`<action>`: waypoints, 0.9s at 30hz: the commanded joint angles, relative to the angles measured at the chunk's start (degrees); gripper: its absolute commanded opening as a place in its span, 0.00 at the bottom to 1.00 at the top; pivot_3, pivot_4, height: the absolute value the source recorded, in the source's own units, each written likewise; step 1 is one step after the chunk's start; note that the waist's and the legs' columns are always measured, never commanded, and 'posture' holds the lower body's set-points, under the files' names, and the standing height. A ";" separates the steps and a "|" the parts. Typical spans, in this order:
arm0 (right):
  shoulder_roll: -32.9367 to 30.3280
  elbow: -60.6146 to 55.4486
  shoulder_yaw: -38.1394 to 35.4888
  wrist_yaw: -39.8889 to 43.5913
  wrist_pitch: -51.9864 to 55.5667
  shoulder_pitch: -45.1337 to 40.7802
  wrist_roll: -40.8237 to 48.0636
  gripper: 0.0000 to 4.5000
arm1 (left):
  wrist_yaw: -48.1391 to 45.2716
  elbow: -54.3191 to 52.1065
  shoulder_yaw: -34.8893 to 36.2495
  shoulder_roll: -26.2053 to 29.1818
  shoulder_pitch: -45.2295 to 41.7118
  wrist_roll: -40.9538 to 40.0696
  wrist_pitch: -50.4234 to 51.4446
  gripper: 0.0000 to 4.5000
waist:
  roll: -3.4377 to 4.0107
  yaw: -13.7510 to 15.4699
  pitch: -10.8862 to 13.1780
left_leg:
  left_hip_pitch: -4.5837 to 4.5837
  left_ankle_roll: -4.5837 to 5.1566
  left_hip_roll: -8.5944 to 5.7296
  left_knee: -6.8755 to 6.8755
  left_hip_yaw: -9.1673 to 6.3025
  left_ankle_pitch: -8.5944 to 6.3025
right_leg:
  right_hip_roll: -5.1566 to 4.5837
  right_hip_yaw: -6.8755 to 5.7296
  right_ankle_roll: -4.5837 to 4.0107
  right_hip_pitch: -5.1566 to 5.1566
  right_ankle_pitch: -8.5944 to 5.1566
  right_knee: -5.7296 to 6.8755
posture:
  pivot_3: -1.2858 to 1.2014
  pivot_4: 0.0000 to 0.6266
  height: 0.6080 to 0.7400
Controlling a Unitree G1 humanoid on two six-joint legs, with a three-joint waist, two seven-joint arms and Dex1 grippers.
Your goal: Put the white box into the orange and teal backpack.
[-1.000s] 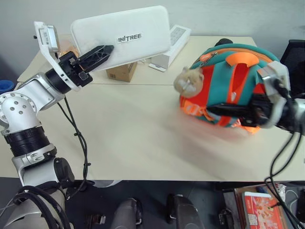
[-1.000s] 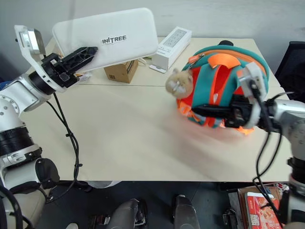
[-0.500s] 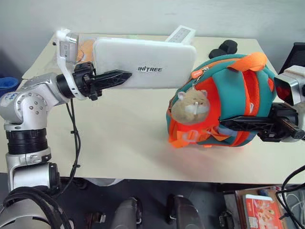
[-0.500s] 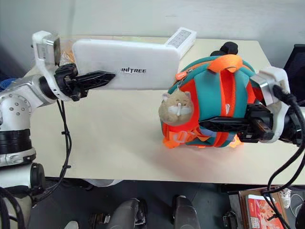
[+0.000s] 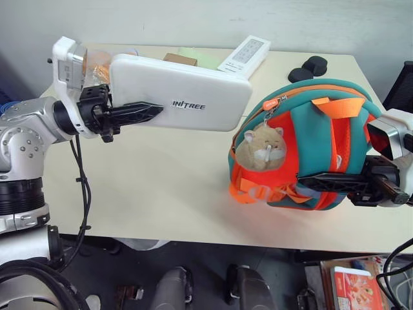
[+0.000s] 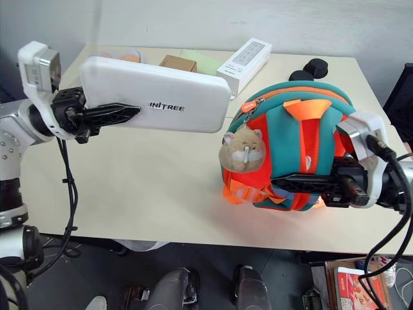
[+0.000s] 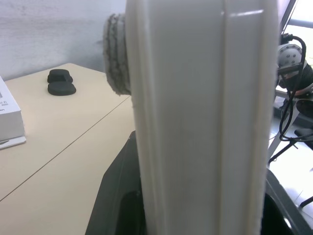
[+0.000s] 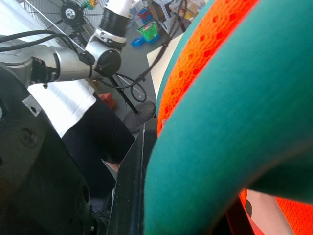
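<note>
L fingers (image 5: 139, 113) clamp one end of the white box (image 5: 181, 102), holding it level above the worktop (image 5: 155, 187), its free end pointing toward the orange and teal backpack (image 5: 310, 155) and stopping just short of it. L wrist view gives what the eye views don't: box edge-on, a dark finger on each side of it, flat faces pinched.

R fingers (image 6: 303, 184) nearly fully closed, gripping a teal strap on the backpack's front; R wrist view shows that strap close up between the black fingers, w/ orange mesh beside it. Backpack sits upright near the worktop's right edge, toward the front, tan plush charm (image 5: 261, 147) hanging off its left side.

Far edge of worktop, eye views: long narrow white box (image 5: 245, 54), brown cardboard cube (image 6: 178, 63) partly behind the held box, two black pads (image 5: 308, 67) towards the far right corner.
</note>
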 commanded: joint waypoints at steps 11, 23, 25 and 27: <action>0.04 -2.42 -0.84 0.87 -1.69 0.53 1.36 0.01 | -3.88 1.47 -12.57 -6.19 -1.58 14.27 -17.44 0.30 | 0.00 0.77 0.00 | 0.01 0.07 -0.03 0.09 -0.05 -0.03 | -0.01 -0.09 0.01 0.10 0.01 -0.03 | 0.52 0.24 1.00; 2.41 -2.67 5.00 1.36 -5.96 -1.31 -2.10 0.01 | -9.45 11.79 -21.17 -17.52 -12.90 20.98 -22.56 0.30 | 0.00 0.85 0.00 | -0.06 0.29 -0.10 0.27 -0.12 -0.13 | -0.02 -0.24 0.11 0.21 0.06 -0.12 | 0.52 0.24 1.00; 3.11 -2.59 6.08 0.75 -6.46 -2.13 -2.57 0.01 | -8.81 14.38 -22.10 -20.09 -14.41 23.18 -24.76 0.30 | 0.00 0.76 0.00 | -0.07 0.35 -0.12 0.31 -0.10 -0.16 | -0.02 -0.29 0.16 0.22 0.09 -0.12 | 0.52 0.24 1.00; 3.67 -2.55 6.84 0.21 -6.82 -2.71 -3.03 0.01 | -6.63 16.96 -22.40 -23.41 -16.02 25.18 -26.99 0.30 | -0.01 0.74 0.00 | -0.08 0.38 -0.12 0.35 -0.08 -0.17 | -0.02 -0.39 0.20 0.23 0.11 -0.12 | 0.52 0.24 1.00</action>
